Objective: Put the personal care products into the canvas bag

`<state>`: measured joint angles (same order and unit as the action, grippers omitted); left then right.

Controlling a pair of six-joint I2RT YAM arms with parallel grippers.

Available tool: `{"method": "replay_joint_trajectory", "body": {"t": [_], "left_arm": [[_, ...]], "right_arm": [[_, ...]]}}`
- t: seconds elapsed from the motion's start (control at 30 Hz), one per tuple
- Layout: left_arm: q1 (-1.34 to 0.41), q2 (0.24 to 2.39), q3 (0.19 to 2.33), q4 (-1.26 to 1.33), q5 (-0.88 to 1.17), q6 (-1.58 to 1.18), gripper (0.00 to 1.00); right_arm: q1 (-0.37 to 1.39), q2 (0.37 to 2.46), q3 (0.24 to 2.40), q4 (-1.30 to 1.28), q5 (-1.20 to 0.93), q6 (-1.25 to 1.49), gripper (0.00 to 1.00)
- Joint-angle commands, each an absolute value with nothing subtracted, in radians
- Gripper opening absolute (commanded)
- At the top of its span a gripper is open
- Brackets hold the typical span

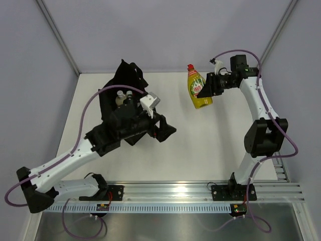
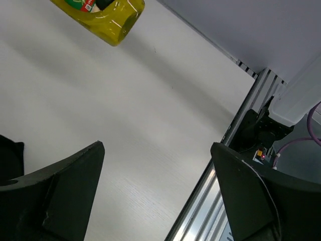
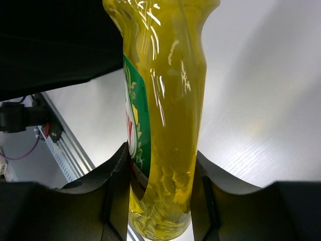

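Note:
My right gripper (image 1: 204, 90) is shut on the yellow bottle with the red cap (image 1: 197, 87) and holds it above the table at the back, right of the middle. In the right wrist view the bottle (image 3: 163, 115) fills the gap between both fingers. The black canvas bag (image 1: 123, 95) stands at the back left, with white-capped bottles (image 1: 122, 96) showing in its mouth. My left gripper (image 1: 165, 129) is open and empty, just right of the bag. The left wrist view shows bare table between its fingers (image 2: 65, 186) and the yellow bottle's base (image 2: 108, 17) at the top.
The aluminium rail (image 1: 200, 193) with both arm bases runs along the near table edge. Grey walls enclose the table at the back and sides. The left arm (image 1: 75, 155) lies across the left half of the table.

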<state>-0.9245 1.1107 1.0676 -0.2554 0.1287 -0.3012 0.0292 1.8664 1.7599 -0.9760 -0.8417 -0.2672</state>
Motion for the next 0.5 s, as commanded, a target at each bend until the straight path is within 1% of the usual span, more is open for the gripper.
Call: {"method": "replay_joint_trajectory", "body": {"t": [0.0, 0.07, 0.13, 0.2, 0.3, 0.33, 0.47], "left_arm": [[-0.927, 0.993, 1.152, -0.322, 0.045, -0.239, 0.94], [-0.925, 0.947, 1.196, -0.342, 0.029, -0.232, 0.95], [-0.925, 0.927, 1.241, -0.356, 0.022, -0.227, 0.98], [-0.927, 0.907, 1.267, -0.374, 0.011, -0.230, 0.99], [-0.925, 0.875, 1.284, -0.376, -0.023, -0.239, 0.99], [-0.927, 0.864, 1.284, -0.376, -0.034, -0.242, 0.99], [-0.927, 0.812, 1.269, -0.382, -0.058, -0.258, 0.99]], "right_arm": [[0.115, 1.743, 1.838, -0.927, -1.032, -0.207, 0.00], [0.213, 1.740, 1.919, -0.925, -1.009, -0.164, 0.00], [0.314, 1.756, 2.001, -0.878, -0.994, -0.082, 0.00], [0.376, 1.779, 2.061, -0.800, -0.977, -0.020, 0.00], [0.483, 1.877, 2.248, -0.770, -0.937, 0.072, 0.00], [0.504, 1.941, 2.364, -0.770, -0.919, 0.089, 0.00], [0.609, 2.003, 2.431, -0.654, -0.835, 0.166, 0.00]]}}
